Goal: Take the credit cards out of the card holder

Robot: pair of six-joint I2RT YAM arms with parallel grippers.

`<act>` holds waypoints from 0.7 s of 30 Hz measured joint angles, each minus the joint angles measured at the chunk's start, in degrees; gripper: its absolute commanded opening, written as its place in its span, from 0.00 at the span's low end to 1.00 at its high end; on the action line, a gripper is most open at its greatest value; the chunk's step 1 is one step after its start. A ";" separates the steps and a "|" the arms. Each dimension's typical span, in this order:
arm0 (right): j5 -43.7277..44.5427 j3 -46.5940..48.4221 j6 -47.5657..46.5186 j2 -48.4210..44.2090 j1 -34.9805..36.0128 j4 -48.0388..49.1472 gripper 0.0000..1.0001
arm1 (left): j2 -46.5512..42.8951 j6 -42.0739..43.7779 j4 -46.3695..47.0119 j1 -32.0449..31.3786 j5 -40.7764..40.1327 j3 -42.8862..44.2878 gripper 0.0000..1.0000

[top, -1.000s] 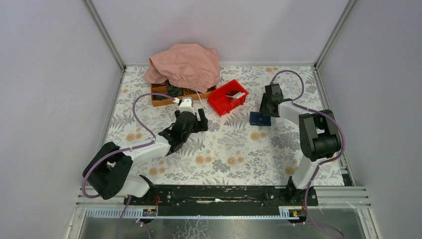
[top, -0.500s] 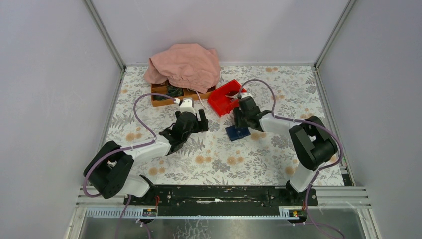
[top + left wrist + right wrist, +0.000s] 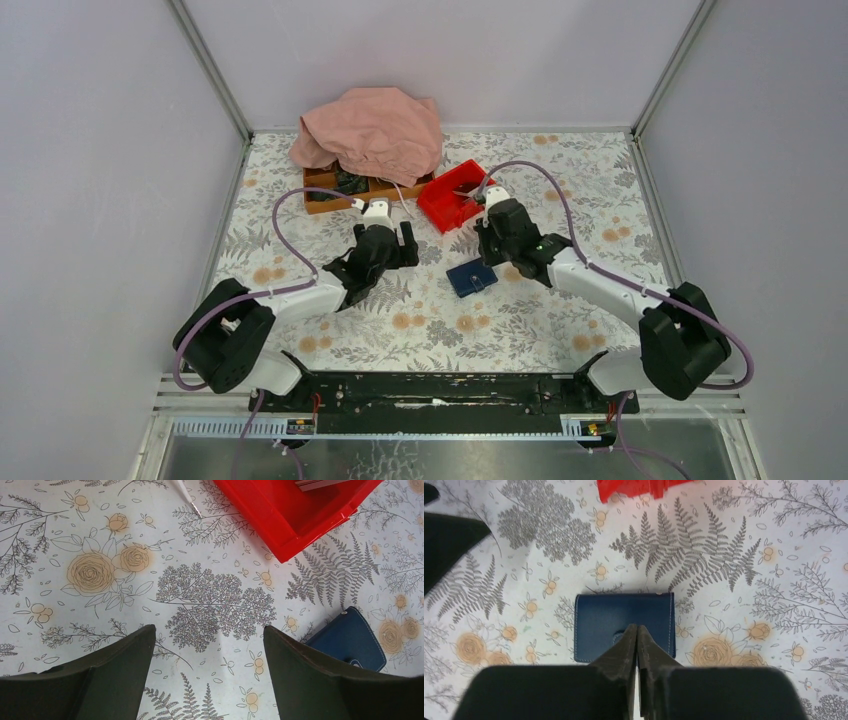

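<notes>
While the card holder (image 3: pixel 604 625) lies closed and flat mid-table, at 7 o'clock of the red bin (image 3: pixel 455 200), the right gripper (image 3: pixel 637 628) hangs above it, the holder's long axis running 9 to 3 across the fingers. That claw's fingers are drawn together well above the clasp tab, and do not pinch it. The left gripper (image 3: pixel 209 628), spread wide and empty, hangs farther off at the holder's 10 o'clock.

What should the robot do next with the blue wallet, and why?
Probably slide the open left gripper over to pin the card holder: it lies closed on the table, and the right gripper, shut over it, likely needs it held steady.
</notes>
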 measured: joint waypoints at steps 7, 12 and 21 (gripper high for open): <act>0.11 -7.58 2.86 -1.36 0.00 -0.63 0.00 | 0.00 -0.07 -0.02 0.00 0.02 0.02 0.86; 0.22 -10.54 6.03 -0.11 0.00 -1.77 0.00 | 0.00 -0.48 -0.04 0.00 0.26 0.50 0.86; 1.62 -9.90 8.92 5.05 -0.02 -0.17 0.00 | -0.11 -0.79 -0.07 0.00 0.98 0.83 0.86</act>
